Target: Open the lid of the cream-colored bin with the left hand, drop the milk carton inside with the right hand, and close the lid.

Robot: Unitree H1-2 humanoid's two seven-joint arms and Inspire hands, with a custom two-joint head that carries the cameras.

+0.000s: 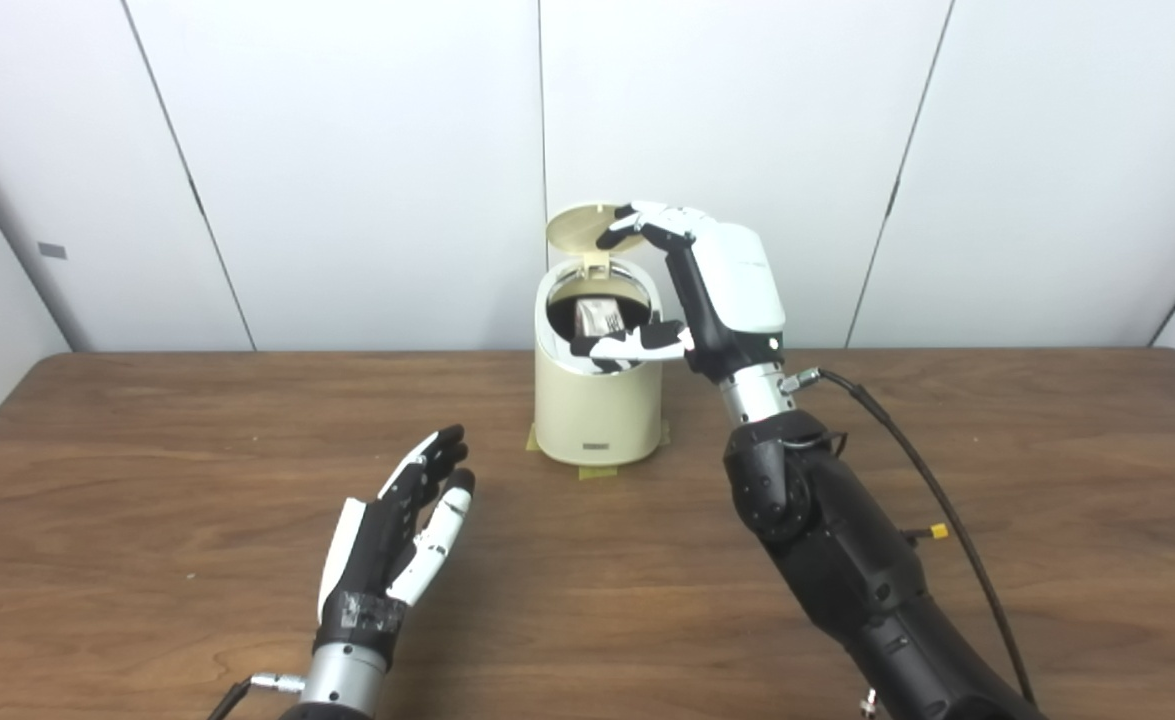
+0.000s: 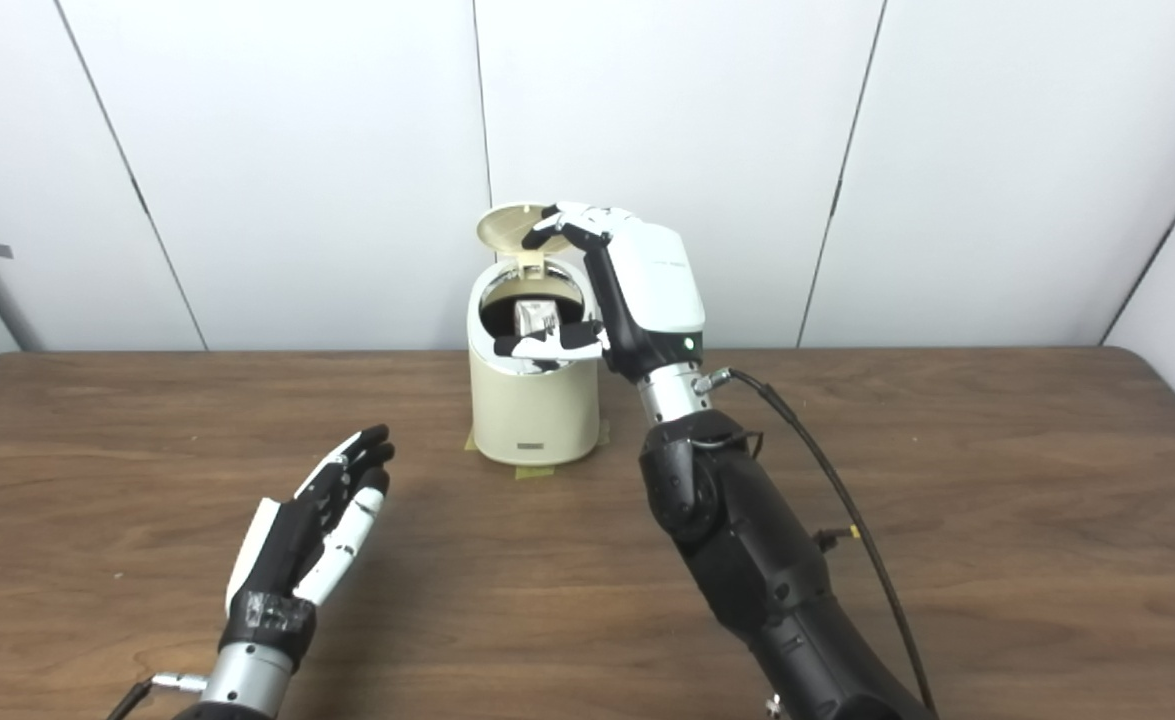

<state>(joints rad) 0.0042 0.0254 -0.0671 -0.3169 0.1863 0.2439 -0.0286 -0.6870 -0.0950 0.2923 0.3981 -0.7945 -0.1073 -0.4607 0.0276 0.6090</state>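
Observation:
The cream-colored bin (image 1: 597, 410) stands at the back middle of the table, its round lid (image 1: 579, 228) tipped up and open. The milk carton (image 1: 602, 318) lies inside the bin, partly visible through the opening. My right hand (image 1: 707, 290) is open above the bin: its fingers (image 1: 647, 220) touch the upright lid's front edge and its thumb reaches across the bin's rim. It holds nothing. My left hand (image 1: 402, 530) is open and empty, palm facing right, low over the table in front and to the left of the bin. The bin also shows in the right eye view (image 2: 535, 405).
Yellow tape marks (image 1: 597, 470) lie at the bin's base. A black cable (image 1: 907, 460) runs from my right wrist toward the front right. A white panelled wall stands close behind the wooden table (image 1: 147, 450).

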